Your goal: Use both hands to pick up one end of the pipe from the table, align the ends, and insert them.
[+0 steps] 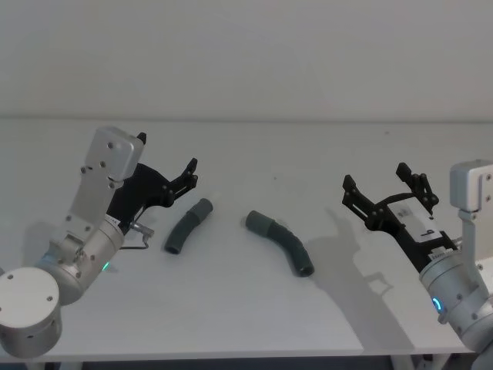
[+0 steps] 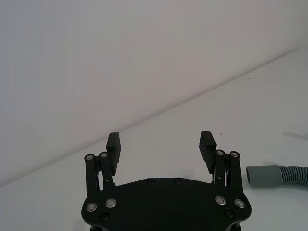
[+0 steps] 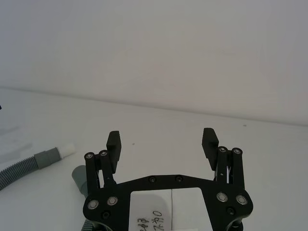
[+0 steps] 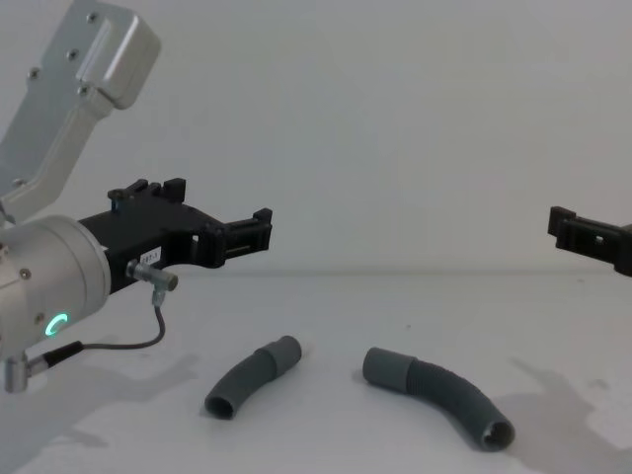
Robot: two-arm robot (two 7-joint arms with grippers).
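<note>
While thinner hose piece [image 1: 187, 226] and thicker hose piece [image 1: 281, 243] lie apart mid tabletop [image 1: 246, 146], left gripper [image 1: 191, 173] hovers toward left edge, right gripper [image 1: 375, 179] toward right edge; both wide open, empty.

Plain, pale grey-white wall [image 1: 246, 54] across the whole background

Two pipe pieces [image 1: 187, 225] [image 1: 281, 242], two hands [image 2: 160, 140] [image 1: 375, 177], one table [image 1: 246, 316]
</note>
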